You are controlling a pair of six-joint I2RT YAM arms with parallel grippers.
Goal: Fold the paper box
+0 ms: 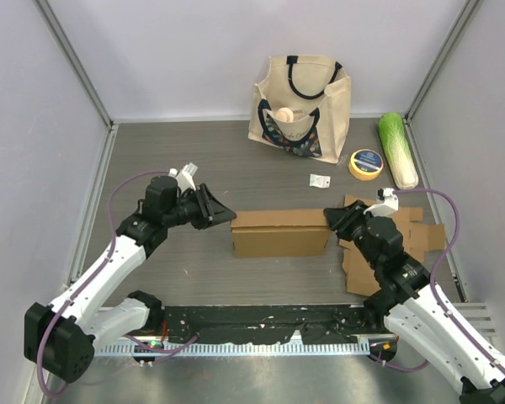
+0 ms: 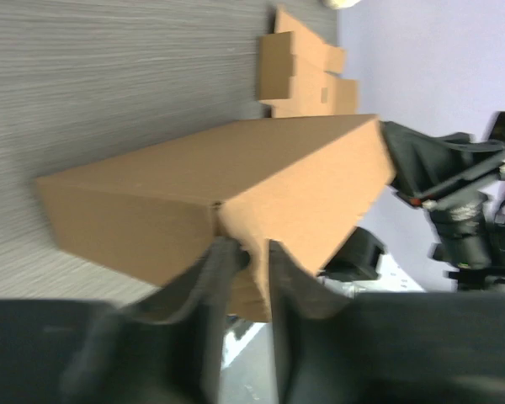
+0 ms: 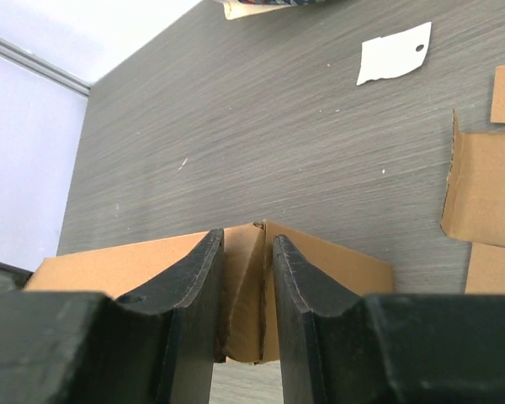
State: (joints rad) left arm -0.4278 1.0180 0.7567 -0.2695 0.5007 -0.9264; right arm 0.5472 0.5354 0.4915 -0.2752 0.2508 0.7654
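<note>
A brown cardboard box (image 1: 282, 233) stands in the middle of the table, a long part-folded tube. My left gripper (image 1: 223, 215) is at its left end, and in the left wrist view (image 2: 246, 252) it is part open at an end flap of the box (image 2: 236, 168). My right gripper (image 1: 332, 220) is at the right end, and in the right wrist view (image 3: 246, 248) it is part open around a folded end flap of the box (image 3: 337, 265). The box rests on the table between both grippers.
Flat cardboard blanks (image 1: 408, 240) lie at the right, beside my right arm. A cream tote bag (image 1: 301, 105) stands at the back. A yellow tape roll (image 1: 366, 164), a napa cabbage (image 1: 398, 147) and a white tag (image 1: 320, 180) lie at the back right.
</note>
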